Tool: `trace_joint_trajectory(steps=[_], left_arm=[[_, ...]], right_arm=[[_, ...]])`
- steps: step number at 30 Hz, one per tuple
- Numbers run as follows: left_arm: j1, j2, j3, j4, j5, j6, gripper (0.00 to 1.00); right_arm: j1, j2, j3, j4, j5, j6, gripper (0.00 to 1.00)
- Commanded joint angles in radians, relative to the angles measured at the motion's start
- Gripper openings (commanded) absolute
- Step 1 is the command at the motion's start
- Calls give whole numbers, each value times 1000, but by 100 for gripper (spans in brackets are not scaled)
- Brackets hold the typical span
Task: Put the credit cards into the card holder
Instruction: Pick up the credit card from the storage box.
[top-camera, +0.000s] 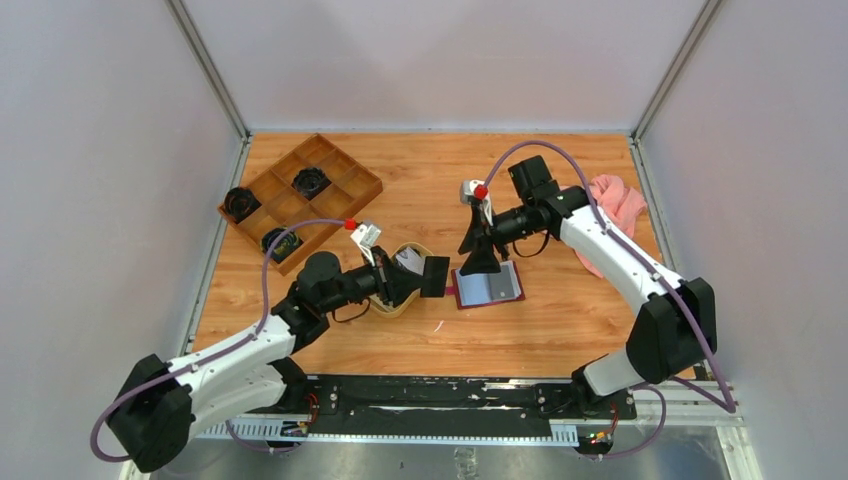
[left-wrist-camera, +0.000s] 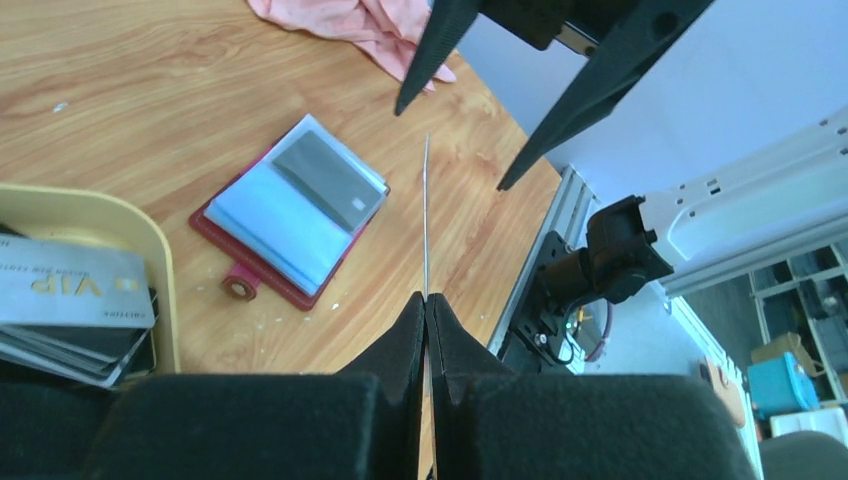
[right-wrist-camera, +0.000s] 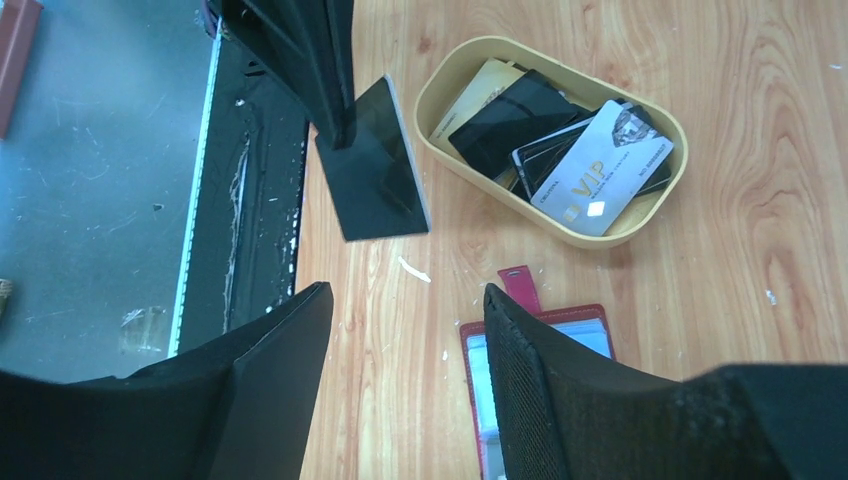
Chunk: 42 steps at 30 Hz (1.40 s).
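Progress: card holder (left-wrist-camera: 262, 222) open, 1 grey card (left-wrist-camera: 328, 180) apparently sleeved; left gripper (left-wrist-camera: 426, 300) pinching 1 dark card (right-wrist-camera: 375, 165); right gripper (right-wrist-camera: 407, 295) agape above; several credit cards (right-wrist-camera: 590, 165) waiting in tray (right-wrist-camera: 600, 238).

The wooden desk (top-camera: 560, 170) carries a brown compartmented box (top-camera: 300, 203) at its far left corner and a pink cloth (top-camera: 620, 205) crumpled at the right edge. Near the middle sits an oval tan tray (right-wrist-camera: 545, 222). Just beside it lies the dark red card holder (left-wrist-camera: 290, 215) – open, flat. A small white scrap (right-wrist-camera: 412, 270) – perhaps paper – lies nearby.
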Motion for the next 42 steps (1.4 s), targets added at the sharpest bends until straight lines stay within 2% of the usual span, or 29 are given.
trace_joint_trajectory(steps=[1,10,18,23,25,27,28,29,30,31,35,38,40,42], left_arm=[[-19,66,29,151,41,49,0],[-20,89,3,292,4,1,0],[-20,117,-37,446,-48,-65,0],[-20,151,-41,507,-66,-91,0],[-20,164,-44,542,-70,-104,0],[-20,176,-44,575,-69,-117,0],[-20,179,-44,584,-67,-121,0],[-20,178,-48,590,-68,-122,0],[-20,174,-53,595,-71,-123,0],[-20,165,-61,599,-80,-123,2],[-12,68,-67,465,-117,-66,47],[11,-26,-43,315,-97,13,74],[41,-67,-28,266,-44,36,84],[69,-72,-7,238,21,46,88]], right_arm=[[-10,39,-1,42,-42,32,61],[-40,113,6,44,-210,111,60],[-27,118,1,52,-285,137,60],[1,114,1,57,-326,144,57],[21,118,2,59,-318,151,51],[33,125,9,60,-318,159,39],[36,127,12,60,-319,161,31],[36,126,13,60,-319,163,15],[36,123,14,61,-314,163,4],[36,121,15,62,-309,164,1],[34,113,11,60,-295,154,0],[36,113,8,57,-300,145,0],[37,114,5,56,-302,139,0],[40,118,4,50,-310,128,0]])
